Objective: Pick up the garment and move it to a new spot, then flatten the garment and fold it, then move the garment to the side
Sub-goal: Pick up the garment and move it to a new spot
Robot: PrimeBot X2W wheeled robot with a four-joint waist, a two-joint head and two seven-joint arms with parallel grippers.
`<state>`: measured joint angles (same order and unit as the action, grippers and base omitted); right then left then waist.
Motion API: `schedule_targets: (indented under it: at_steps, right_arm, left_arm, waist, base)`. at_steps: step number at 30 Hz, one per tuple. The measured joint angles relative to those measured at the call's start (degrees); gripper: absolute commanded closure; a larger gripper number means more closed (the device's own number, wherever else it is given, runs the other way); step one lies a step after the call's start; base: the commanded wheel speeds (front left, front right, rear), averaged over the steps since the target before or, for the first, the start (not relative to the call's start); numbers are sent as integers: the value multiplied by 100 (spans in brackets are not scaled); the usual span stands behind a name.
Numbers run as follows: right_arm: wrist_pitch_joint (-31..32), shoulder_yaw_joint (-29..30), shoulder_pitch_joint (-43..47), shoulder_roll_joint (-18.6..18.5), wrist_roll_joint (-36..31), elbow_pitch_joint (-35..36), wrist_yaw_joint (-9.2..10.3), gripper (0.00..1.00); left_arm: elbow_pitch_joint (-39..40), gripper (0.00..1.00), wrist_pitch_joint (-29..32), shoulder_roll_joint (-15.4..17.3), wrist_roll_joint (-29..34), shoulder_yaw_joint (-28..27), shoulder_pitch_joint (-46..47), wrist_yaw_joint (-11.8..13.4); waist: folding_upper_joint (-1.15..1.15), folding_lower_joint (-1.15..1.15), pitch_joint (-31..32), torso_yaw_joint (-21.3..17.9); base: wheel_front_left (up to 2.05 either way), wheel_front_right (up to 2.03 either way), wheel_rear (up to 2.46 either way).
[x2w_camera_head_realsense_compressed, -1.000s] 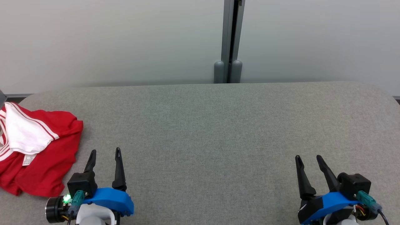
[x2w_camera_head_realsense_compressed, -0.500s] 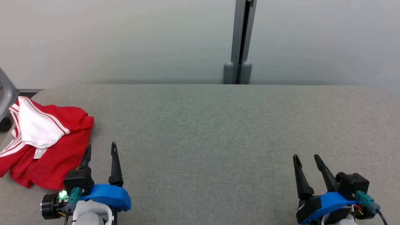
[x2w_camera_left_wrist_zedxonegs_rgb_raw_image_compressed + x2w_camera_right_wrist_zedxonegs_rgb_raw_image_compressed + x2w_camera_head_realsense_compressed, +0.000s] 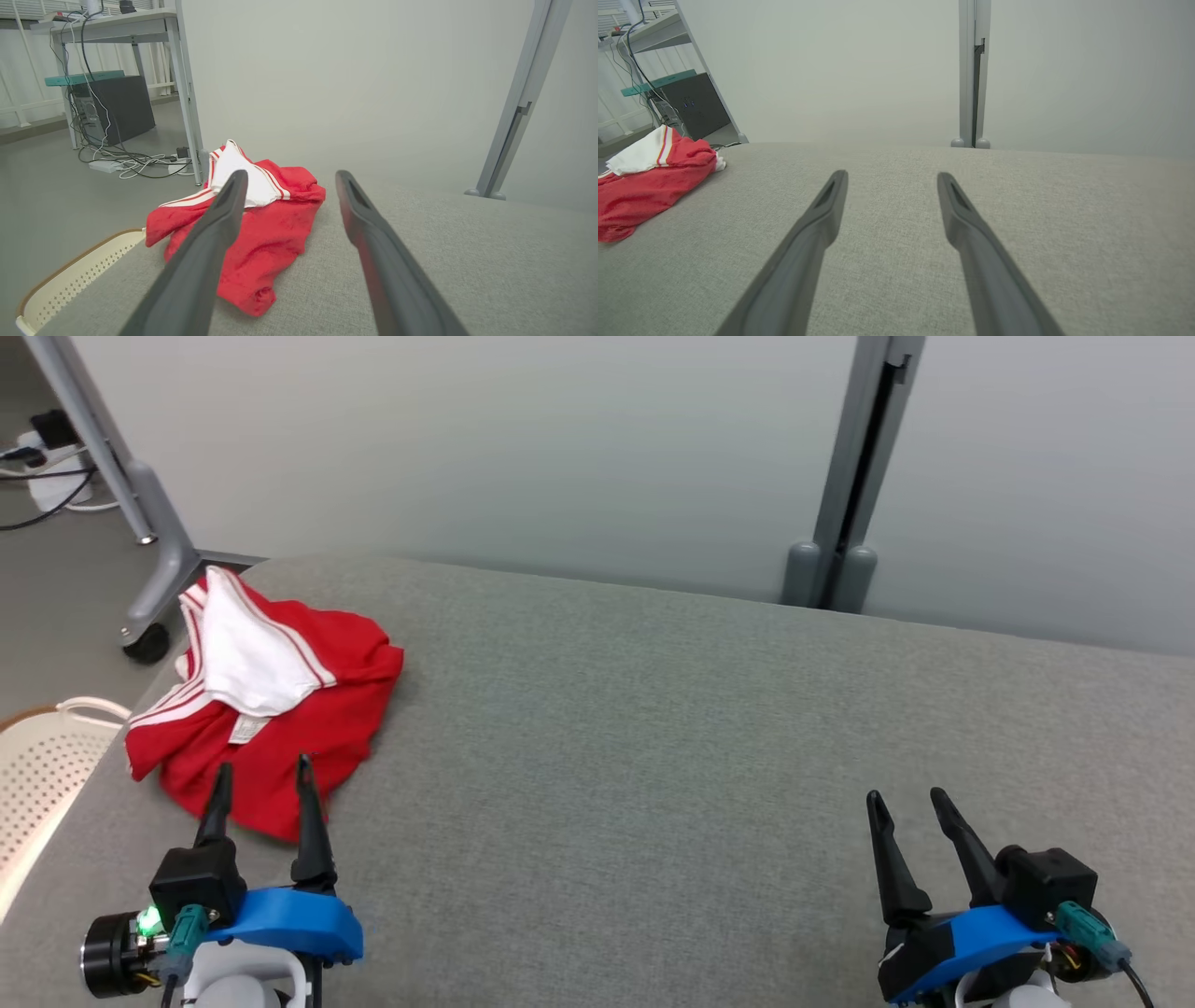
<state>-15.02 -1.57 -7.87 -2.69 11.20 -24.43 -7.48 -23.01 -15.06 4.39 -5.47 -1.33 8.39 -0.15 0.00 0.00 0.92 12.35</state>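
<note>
Garment (image 3: pixel 280 737) bunched on grey table (image 3: pixel 653 756) by pale wall (image 3: pixel 513 448); left end effector (image 3: pixel 263 767), right end effector (image 3: pixel 905 795) both wide.

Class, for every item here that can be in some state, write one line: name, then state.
red-and-white garment, crumpled in a heap, not folded, lying at the left end of the table
left gripper, open, holding nothing
right gripper, open, holding nothing

You cannot read the label (image 3: pixel 245 730) on the garment (image 3: pixel 280 747): print too small. Left gripper (image 3: pixel 290 176) hides part of the garment's near side. Basket (image 3: pixel 37 775) is cut off by the left edge.
</note>
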Motion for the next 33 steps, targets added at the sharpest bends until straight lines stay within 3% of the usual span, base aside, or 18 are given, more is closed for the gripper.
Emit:
schedule_targets:
  at_steps: [19, 26, 33]
  right_arm:
    - [-1, 59, 76, 0, -100, 344, 0, 0]
    - [-1, 35, 72, 1, -148, 378, 0, 0]
    - [-1, 64, -1, 1, -279, 421, -1, 0]
  left_arm:
    - [698, 0, -1, -22, 44, -301, -343, 70]
    - [739, 0, -1, -46, 43, -380, -354, 79]
    - [667, 0, -1, -32, -73, -583, -133, 9]
  waist:
    - [1, 0, -193, 1342]
    - [1, 0, -320, 1460]
    - [1, 0, -491, 1250]
  base:
    - [0, 0, 0]
    - [0, 0, 0]
    - [0, 0, 0]
